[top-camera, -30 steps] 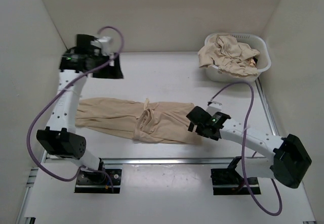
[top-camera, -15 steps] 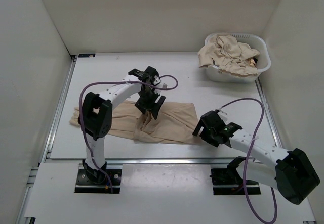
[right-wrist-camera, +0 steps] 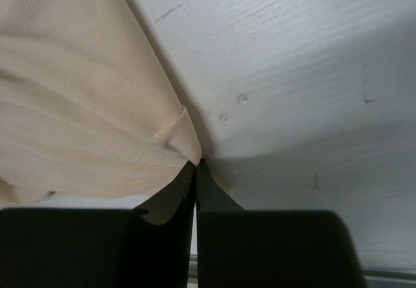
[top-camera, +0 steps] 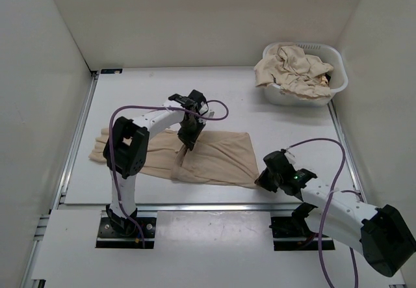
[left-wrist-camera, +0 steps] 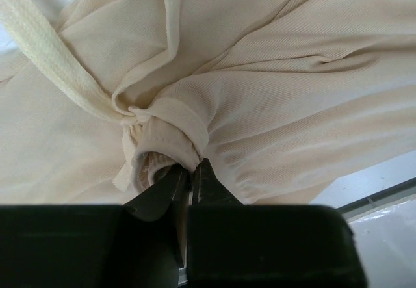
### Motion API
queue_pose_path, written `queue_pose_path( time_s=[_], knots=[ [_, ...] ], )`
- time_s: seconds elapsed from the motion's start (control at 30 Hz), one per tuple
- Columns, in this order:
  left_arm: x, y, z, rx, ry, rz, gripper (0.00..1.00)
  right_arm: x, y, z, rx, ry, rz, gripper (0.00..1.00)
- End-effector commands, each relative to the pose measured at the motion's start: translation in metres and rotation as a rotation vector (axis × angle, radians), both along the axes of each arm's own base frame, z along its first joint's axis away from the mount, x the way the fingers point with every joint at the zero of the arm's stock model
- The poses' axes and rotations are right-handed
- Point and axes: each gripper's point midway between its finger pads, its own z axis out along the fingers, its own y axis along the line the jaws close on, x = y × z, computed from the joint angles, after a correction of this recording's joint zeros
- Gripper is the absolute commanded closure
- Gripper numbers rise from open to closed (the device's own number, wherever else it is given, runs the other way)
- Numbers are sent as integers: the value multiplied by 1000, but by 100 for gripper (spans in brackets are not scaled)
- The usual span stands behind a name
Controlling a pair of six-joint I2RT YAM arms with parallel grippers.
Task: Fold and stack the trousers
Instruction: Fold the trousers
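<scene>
On the tabletop point(top-camera: 286, 122), mid-near area, the trousers point(top-camera: 218, 161) are lying flat-ish w/ long axis running L–R: legs trailing off to the robot's L, wider end reaching toward the R. L jaws are sitting together, clamping a bunched knot of cloth point(left-wrist-camera: 166, 142) in from the far edge approx. mid-length, beside a pale band point(left-wrist-camera: 52, 54) that is crossing the wrist view. R jaws are likewise pinching shut on the near-R corner point(right-wrist-camera: 179, 138) of the cloth, w/ bare tabletop lying just beyond it. So both grips are sitting on the R half, one in from the far edge, one at the near corner, and the cloth is stretching away leftward from both. Judging from that, the next move is prob. calling for lifting the R end and carrying it L along the long axis over the legs; L arm point(top-camera: 153, 117) is sitting nearer the leg end. Risk: the bunched grip is looking uneven, so the fold may be coming out skewed. Well apart at far R, a white basket point(top-camera: 307, 98) is holding more beige cloth point(top-camera: 292, 70).
</scene>
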Motion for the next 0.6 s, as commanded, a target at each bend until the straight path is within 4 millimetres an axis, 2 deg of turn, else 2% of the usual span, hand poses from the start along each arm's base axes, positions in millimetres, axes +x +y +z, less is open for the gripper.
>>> queue_pose_path(
  time_s=[0.0,0.07,0.1,0.17,0.2,0.23,0.27,0.3,0.33,0.4,0.43,0.47,0.53,0.57],
  knots=[
    [24,-8,51,-88,-144,15,86,-24,-20,-13,-54,72,-14,100],
    [30,0,57,-70,-171,35,86,-26,-19,-13,-38,67,-9,100],
    [31,6,61,-61,-176,47,86,-27,-17,-11,-32,61,12,93],
    [27,10,58,-43,-164,49,86,-28,-17,-9,-38,63,38,76],
    [22,14,54,-29,-142,49,86,-30,-18,-7,-52,72,49,59],
    [21,17,57,-18,-147,51,86,-25,-21,2,-80,49,60,50],
    [15,20,50,-5,-127,51,86,-23,-31,6,-134,38,50,44],
    [14,25,52,-5,-128,60,86,-16,-33,13,-149,12,50,39],
    [12,26,49,0,-120,60,86,-2,-27,34,-158,-58,96,31],
    [9,28,48,2,-116,60,86,20,-26,57,-199,-134,117,25],
    [5,30,44,11,-103,59,86,41,-23,82,-223,-205,140,23],
    [2,32,40,18,-91,59,86,52,-22,79,-274,-177,158,23],
    [1,35,38,16,-79,66,86,71,-14,83,-303,-158,201,23],
    [1,35,38,16,-79,66,86,89,-3,84,-336,-138,238,23]
  ],
)
